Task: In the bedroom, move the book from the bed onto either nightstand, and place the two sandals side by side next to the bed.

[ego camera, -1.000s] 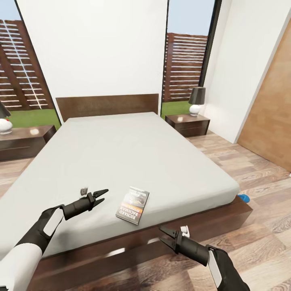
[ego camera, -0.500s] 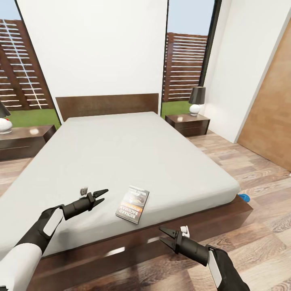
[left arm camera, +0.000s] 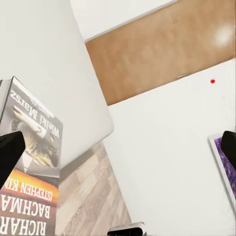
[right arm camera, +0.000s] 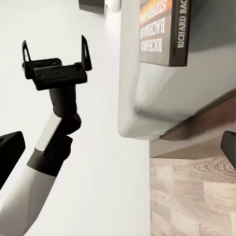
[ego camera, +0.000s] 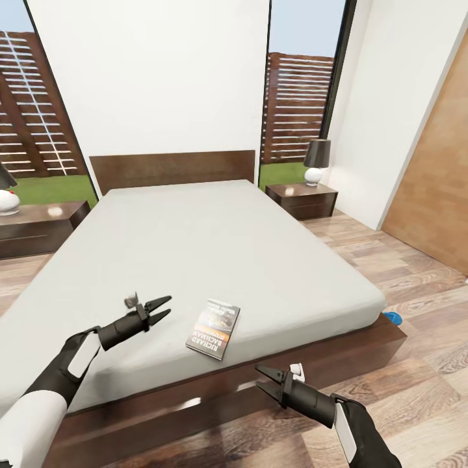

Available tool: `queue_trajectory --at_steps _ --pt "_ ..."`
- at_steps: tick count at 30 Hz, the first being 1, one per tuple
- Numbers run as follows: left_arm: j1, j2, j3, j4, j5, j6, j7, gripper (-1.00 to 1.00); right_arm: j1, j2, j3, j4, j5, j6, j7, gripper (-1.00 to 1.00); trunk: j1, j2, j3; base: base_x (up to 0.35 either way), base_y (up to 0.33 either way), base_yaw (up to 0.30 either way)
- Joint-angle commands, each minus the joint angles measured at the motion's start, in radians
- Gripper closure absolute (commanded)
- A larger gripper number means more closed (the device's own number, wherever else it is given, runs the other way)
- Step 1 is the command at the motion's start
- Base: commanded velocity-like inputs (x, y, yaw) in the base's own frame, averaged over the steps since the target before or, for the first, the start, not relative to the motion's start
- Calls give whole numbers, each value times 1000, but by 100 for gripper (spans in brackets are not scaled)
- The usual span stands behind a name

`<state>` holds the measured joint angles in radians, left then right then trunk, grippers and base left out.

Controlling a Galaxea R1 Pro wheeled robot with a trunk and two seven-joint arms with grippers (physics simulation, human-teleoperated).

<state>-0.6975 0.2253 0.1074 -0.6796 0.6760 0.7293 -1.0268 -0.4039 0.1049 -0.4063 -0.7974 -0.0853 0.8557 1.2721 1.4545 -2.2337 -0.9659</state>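
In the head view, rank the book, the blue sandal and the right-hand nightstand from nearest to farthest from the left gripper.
From the left gripper:
1. Book, on the mattress just right of its fingers.
2. Blue sandal, on the floor at the bed's right foot corner.
3. Nightstand, far right, beside the headboard.

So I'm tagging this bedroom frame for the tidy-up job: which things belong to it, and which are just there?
Job:
book, lying on the bed
nightstand beside the bed
blue sandal, just peeking past the bed's corner
left gripper, right gripper, both open

Just there:
lamp on the nightstand
headboard
windows
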Motion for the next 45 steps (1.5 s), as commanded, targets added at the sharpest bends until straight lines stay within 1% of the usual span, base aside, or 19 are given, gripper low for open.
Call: queue_trajectory --at_steps 1,4,8,19,26,33,39,45 --pt "0 0 0 0 11 6 -3 -100 0 1 -4 0 1 6 3 -100 0 0 -1 0 0 0" --pt "0 0 -1 0 20 4 -6 -100 0 1 -4 0 0 6 3 -100 0 0 -1 0 0 0" --pt "0 0 -1 0 23 3 -6 -100 0 1 -4 1 -1 6 4 -100 0 0 -1 0 0 0" --pt "0 0 -1 2 23 2 -4 -100 0 1 -3 1 -1 6 6 -100 0 0 -1 2 0 0" --pt "0 0 -1 4 22 2 -2 -100 0 2 -3 1 -1 6 5 -100 0 0 -1 176 16 0" --pt "0 -1 -2 4 22 1 0 -100 0 2 -3 1 -1 6 4 -100 0 0 -1 29 5 0" --pt "0 -1 -1 5 24 0 -6 -100 -1 2 -2 1 -1 6 4 -100 0 0 -1 1 151 0" --pt "0 -1 -1 5 24 1 -5 -100 0 2 -2 1 -1 6 4 -100 0 0 -1 0 41 0"
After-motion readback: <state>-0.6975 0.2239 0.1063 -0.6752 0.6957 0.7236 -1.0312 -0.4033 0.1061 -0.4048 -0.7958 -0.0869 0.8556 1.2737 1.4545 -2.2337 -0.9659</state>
